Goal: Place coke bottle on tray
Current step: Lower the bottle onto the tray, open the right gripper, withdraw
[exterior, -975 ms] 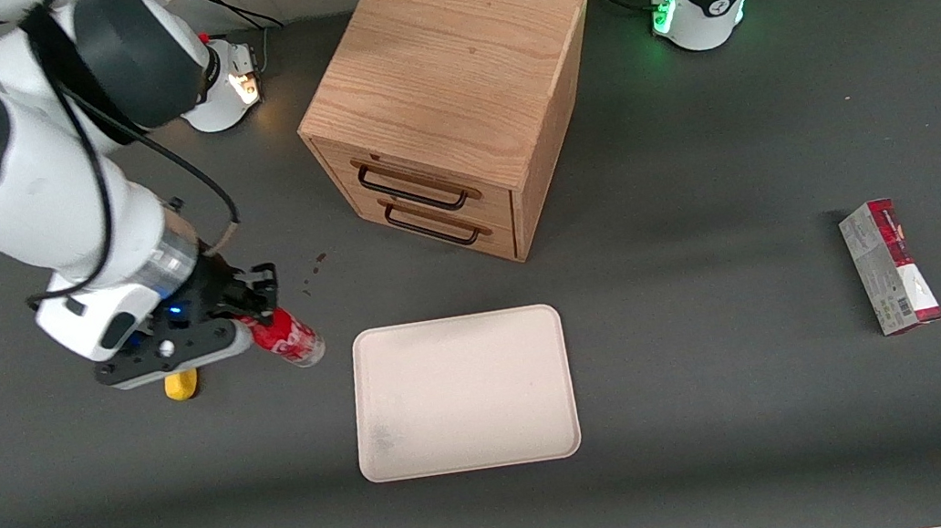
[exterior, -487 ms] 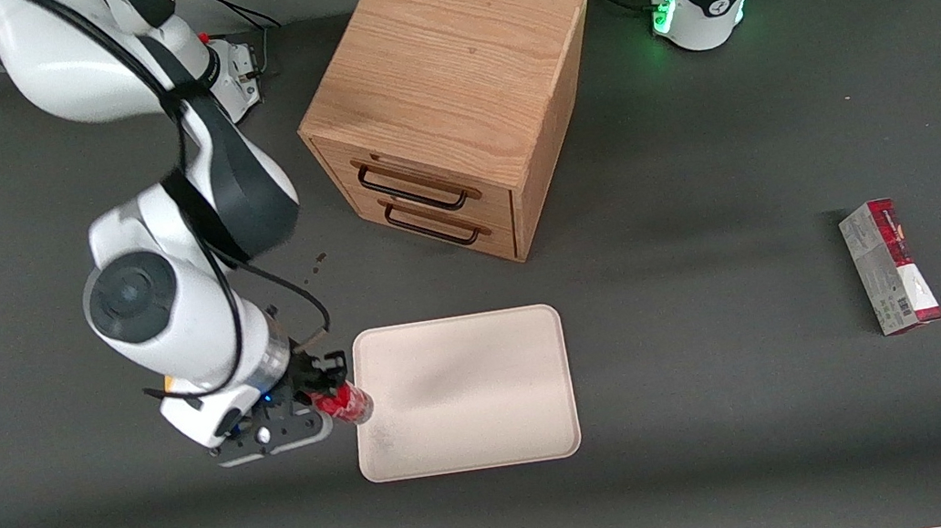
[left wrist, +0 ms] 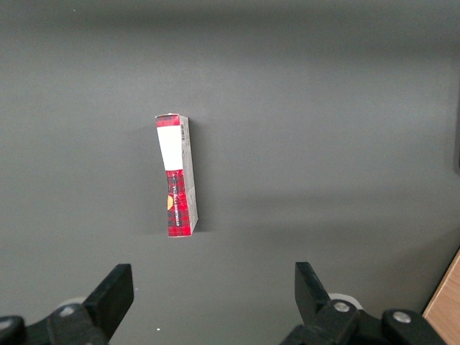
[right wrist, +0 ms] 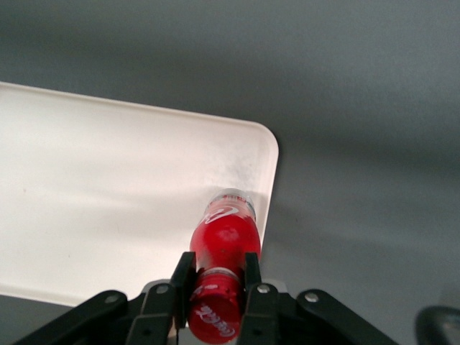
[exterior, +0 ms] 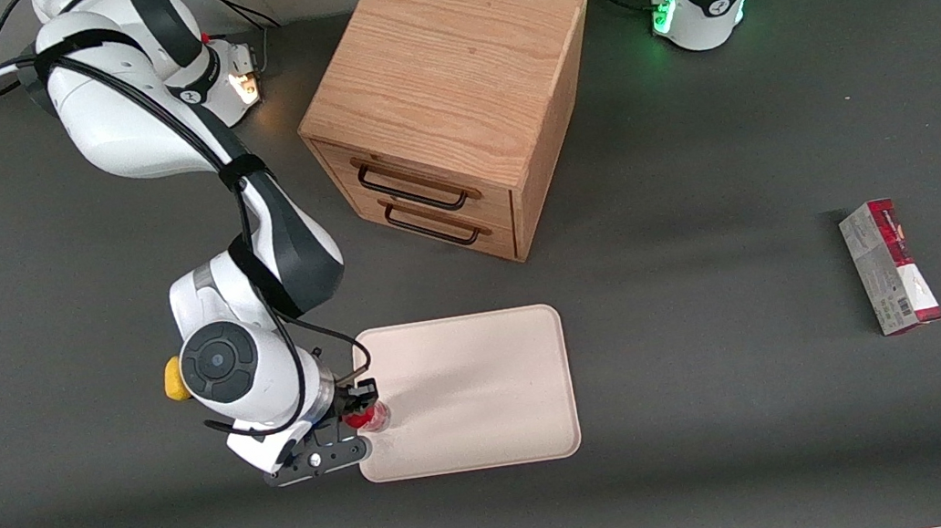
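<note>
The coke bottle (exterior: 373,418), small and red with a red cap, is held at its neck by my right gripper (exterior: 359,406). It stands over the tray (exterior: 488,390), a flat cream rectangle, just inside the tray's edge toward the working arm's end. In the right wrist view the gripper (right wrist: 217,272) is shut on the bottle (right wrist: 225,237) just below the cap, and the bottle's clear base points down at the tray (right wrist: 100,187) close to its rounded corner. I cannot tell if the base touches the tray.
A wooden drawer cabinet (exterior: 448,101) stands farther from the front camera than the tray. A yellow lemon-like object (exterior: 173,379) lies beside my arm. A red-and-grey carton (exterior: 890,267) lies toward the parked arm's end and shows in the left wrist view (left wrist: 176,176).
My gripper has carried the bottle from beside the yellow object toward the front camera and over the tray's edge. The bottle has turned from tilted to nearly upright.
</note>
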